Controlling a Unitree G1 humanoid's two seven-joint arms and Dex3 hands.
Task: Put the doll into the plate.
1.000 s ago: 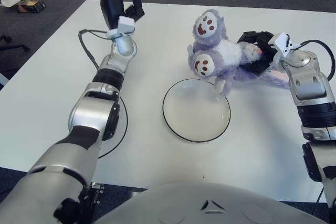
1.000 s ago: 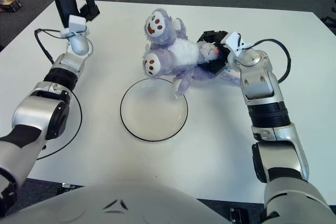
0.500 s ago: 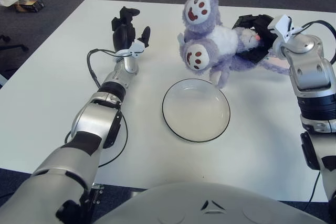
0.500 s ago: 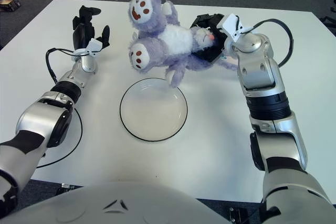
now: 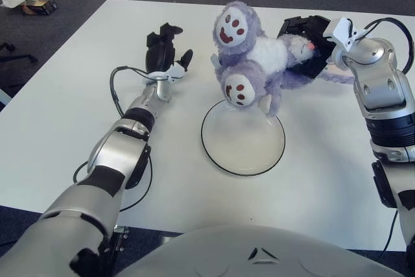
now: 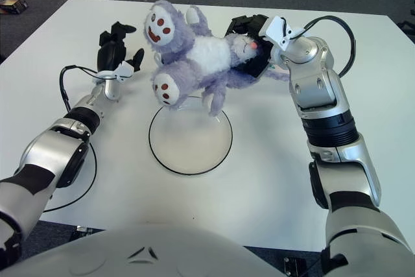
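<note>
The purple doll [image 5: 249,60] is held clamped in the right hand [image 5: 310,43] above the far rim of the plate [image 5: 243,145], its feet hanging over the edge. The left hand [image 5: 165,53] is seen left of the doll over the white bench [image 5: 58,115], fingers apart and holding nothing.

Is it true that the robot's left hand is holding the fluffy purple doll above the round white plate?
Not quite: the right hand holds the fluffy purple doll, as the left eye view shows. The doll does hang above the round white plate; the left hand holds nothing.
</note>
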